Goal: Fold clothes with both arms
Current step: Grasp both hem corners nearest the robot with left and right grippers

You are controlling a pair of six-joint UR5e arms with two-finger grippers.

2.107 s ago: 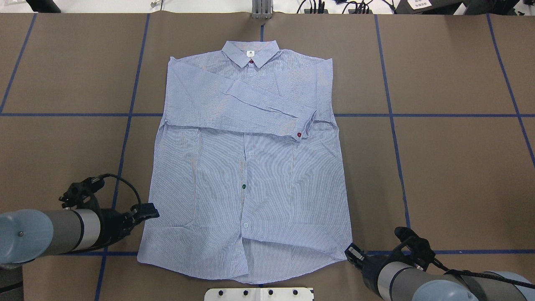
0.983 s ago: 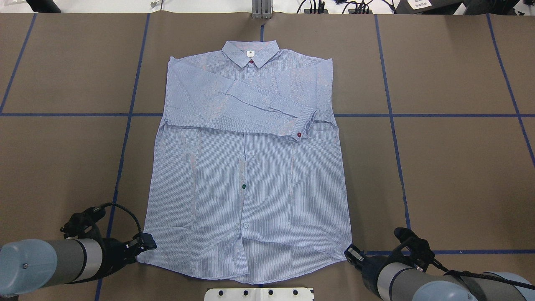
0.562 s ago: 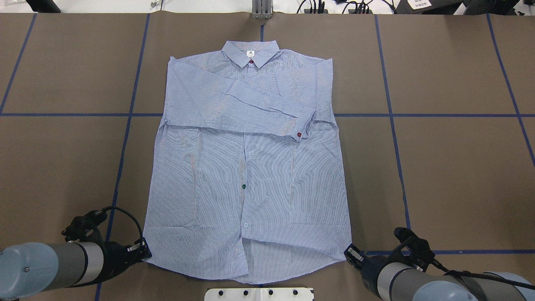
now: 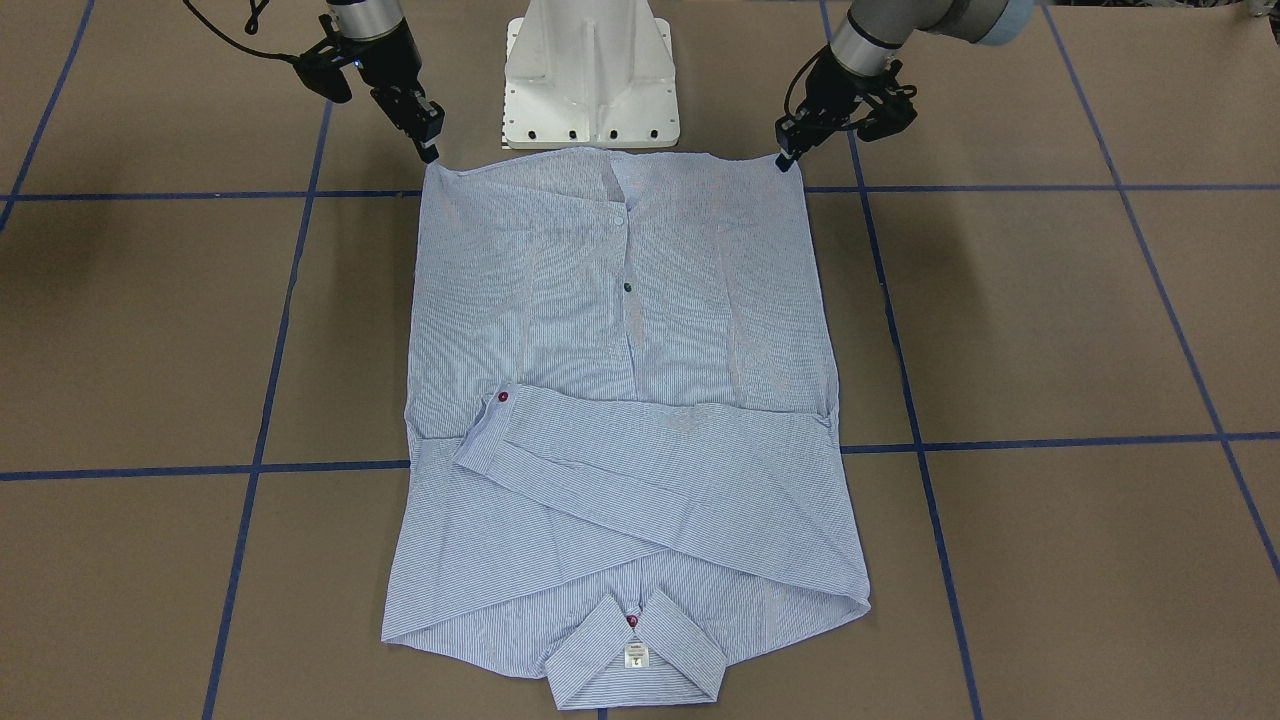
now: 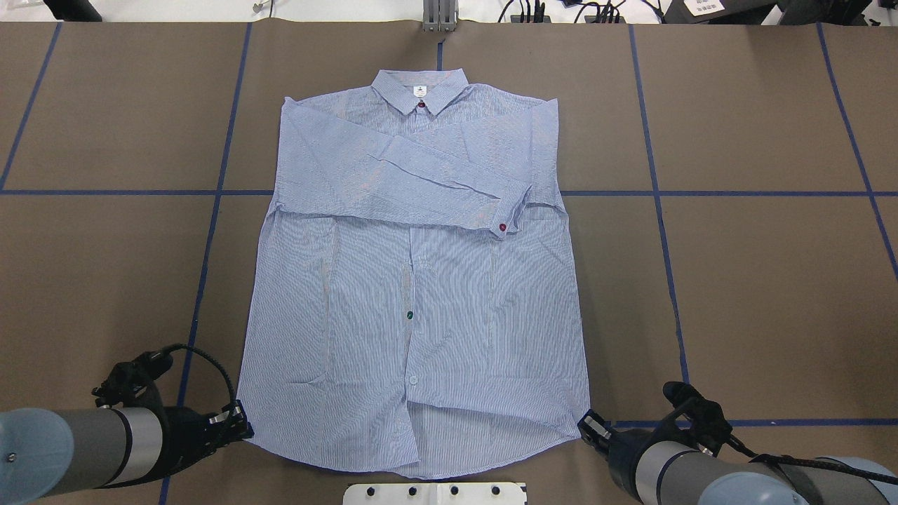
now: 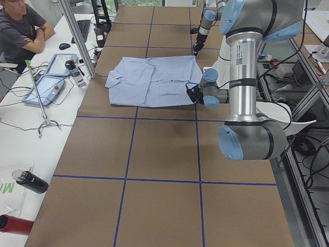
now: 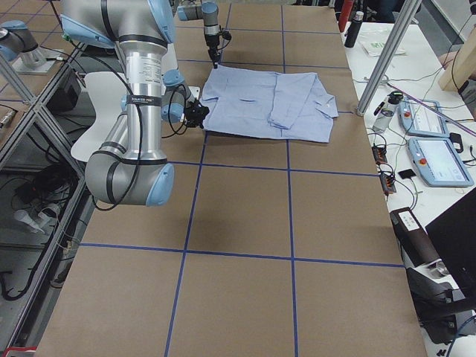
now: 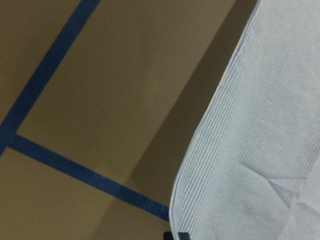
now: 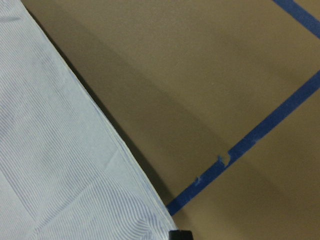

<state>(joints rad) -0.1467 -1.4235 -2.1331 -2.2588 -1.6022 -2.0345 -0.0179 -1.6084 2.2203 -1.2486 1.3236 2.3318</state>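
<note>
**A:** Overhead exterior view first: what is new?

**B:** The left gripper (image 5: 240, 426) has come back along the side of the shirt (image 5: 421, 294). It now sits on the hem corner by the robot-side edge of the table (image 5: 772, 294). The right gripper (image 5: 586, 425) has not moved from the other hem corner.

**A:** Jaws?

**B:** Both are narrow. The wrist views suggest they are pinched on the cloth: the hem rises off the table with shadow under it.

**A:** Meaning?

**B:** I judge both corners are taken, so the hem can be carried over toward the collar (image 5: 421, 90). The sleeves already lie folded across the chest.

**A:** And the shirt itself?

**B:** It lies flat in the middle of the table, collar toward the far edge.

**A:** Surroundings?

**B:** The table has a brown covering with blue tape lines (image 5: 772, 193) in a grid. Beyond the far edge is a desk (image 6: 15, 134) with a tablet (image 6: 60, 64), where a person (image 6: 20, 28) sits.
</note>
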